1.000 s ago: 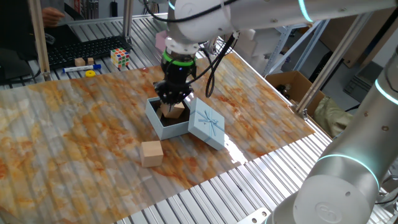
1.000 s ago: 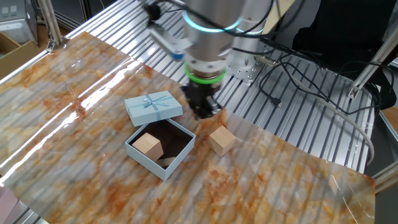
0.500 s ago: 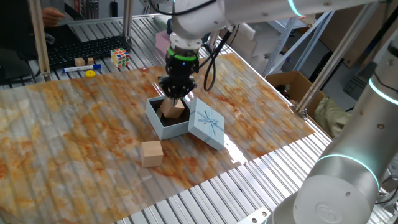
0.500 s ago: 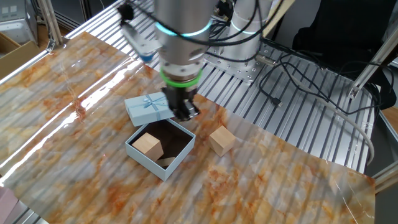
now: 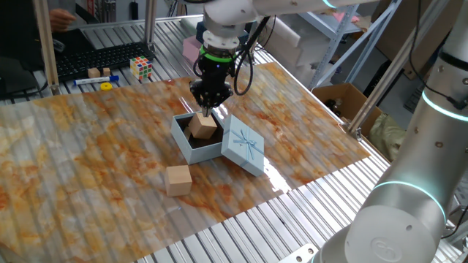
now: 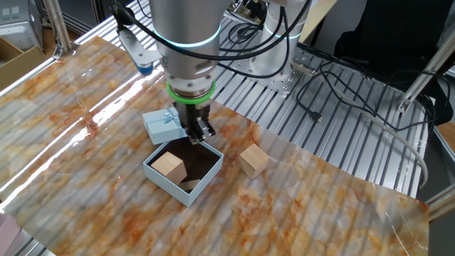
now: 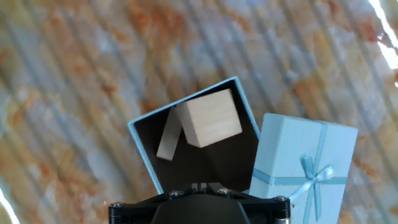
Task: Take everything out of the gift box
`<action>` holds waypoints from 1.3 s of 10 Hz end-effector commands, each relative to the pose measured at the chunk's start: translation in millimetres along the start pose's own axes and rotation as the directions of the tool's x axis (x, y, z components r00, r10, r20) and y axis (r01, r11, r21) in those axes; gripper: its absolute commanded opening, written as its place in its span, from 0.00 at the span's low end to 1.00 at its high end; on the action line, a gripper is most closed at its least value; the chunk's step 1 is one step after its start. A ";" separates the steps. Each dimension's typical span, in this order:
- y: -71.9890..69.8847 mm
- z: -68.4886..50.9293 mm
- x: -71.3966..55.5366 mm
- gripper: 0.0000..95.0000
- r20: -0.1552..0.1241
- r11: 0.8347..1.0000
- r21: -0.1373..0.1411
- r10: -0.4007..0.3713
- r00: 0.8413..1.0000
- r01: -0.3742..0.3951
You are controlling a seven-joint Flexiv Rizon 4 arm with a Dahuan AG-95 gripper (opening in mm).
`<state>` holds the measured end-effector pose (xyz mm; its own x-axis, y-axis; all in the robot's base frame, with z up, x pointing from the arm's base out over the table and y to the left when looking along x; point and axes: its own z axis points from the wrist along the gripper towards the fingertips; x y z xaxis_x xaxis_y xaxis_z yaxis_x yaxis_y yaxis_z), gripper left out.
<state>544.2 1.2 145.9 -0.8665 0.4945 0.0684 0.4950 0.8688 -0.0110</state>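
The fingers (image 5: 208,109) are pressed together and pointed straight down, with nothing pinched between them. They are held just above the open gift box (image 5: 180,136), over its edge on the lid's side; in the other fixed view the fingers (image 6: 200,134) are seen at the box's (image 6: 163,180) rim nearest the lid (image 6: 161,125). In the hand view only the dark base of the hand is shown, and the fingertips themselves cannot be made out.

Inside the gift box (image 7: 144,142) a wooden block (image 7: 211,117) is seen tilted in one corner, and a second pale piece (image 7: 166,139) is seen lying against the dark floor beside it; its shape cannot be told. The lid (image 7: 303,161), marked with a thin bow, is set just beside the box, leaning against it in one fixed view (image 5: 243,147).

Another wooden block (image 5: 178,180) is found on the tabletop (image 5: 88,153) outside the box, near it but apart. At the far edge a Rubik's cube (image 5: 141,68) is visible.
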 end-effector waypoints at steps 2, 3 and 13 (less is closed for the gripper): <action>-3.4 0.4 -22.4 0.00 0.014 0.986 -0.013 0.166 0.986 -0.166; -2.6 0.6 -28.9 0.00 0.008 0.969 -0.023 0.248 0.969 -0.248; 4.7 19.0 -62.4 0.00 -0.021 0.650 -0.052 0.758 0.652 -0.758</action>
<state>594.9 -23.3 126.6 -0.2773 0.9592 0.0553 0.9605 0.2781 -0.0075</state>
